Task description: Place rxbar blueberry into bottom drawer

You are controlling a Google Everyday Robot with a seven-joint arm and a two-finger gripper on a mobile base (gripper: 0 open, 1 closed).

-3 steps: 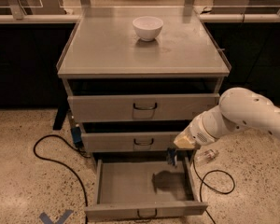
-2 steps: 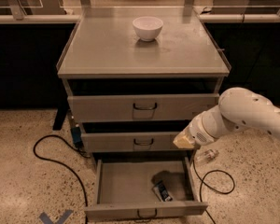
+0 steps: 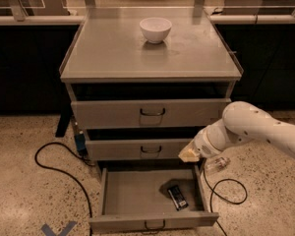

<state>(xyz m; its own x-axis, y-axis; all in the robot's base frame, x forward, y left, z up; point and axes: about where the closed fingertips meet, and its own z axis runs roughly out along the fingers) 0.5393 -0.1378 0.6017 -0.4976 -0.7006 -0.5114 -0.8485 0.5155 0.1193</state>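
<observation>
Status, everything placed relative to the bottom drawer:

- Worktop (image 3: 108,48): well above the bottom drawer, not involved in this step.
- Robot arm (image 3: 255,129): reaches in from the right of the bottom drawer, with its end above the drawer's right rear corner.
- Bottom drawer (image 3: 132,195): pulled well out, grey floor fully exposed. The left and middle of the floor are bare.
- Middle drawer (image 3: 118,149) and top drawer (image 3: 113,114): stacked directly above the bottom drawer, neither pulled out anywhere near as far.
- Black cable (image 3: 54,166): loops on the floor to the left of the bottom drawer, outside it.
- White bowl (image 3: 155,29): on the worktop, far above and behind the bottom drawer.
- Gripper (image 3: 189,154): above the right rear of the bottom drawer, level with the middle drawer's front and apart from the bar. We cannot tell whether it is open or closed, and we see nothing held in it.
- Rxbar blueberry (image 3: 177,197): lying flat on the bottom drawer's floor, right of centre and toward the front. It sits slightly skewed to the walls and does not overhang the rim.

Our read is that the placement itself is done, since the bar is inside the right drawer and free of the gripper. What is left is pulling the arm clear of the bottom drawer. The task does not ask us to close the drawer, so we would treat that as out of scope.
</observation>
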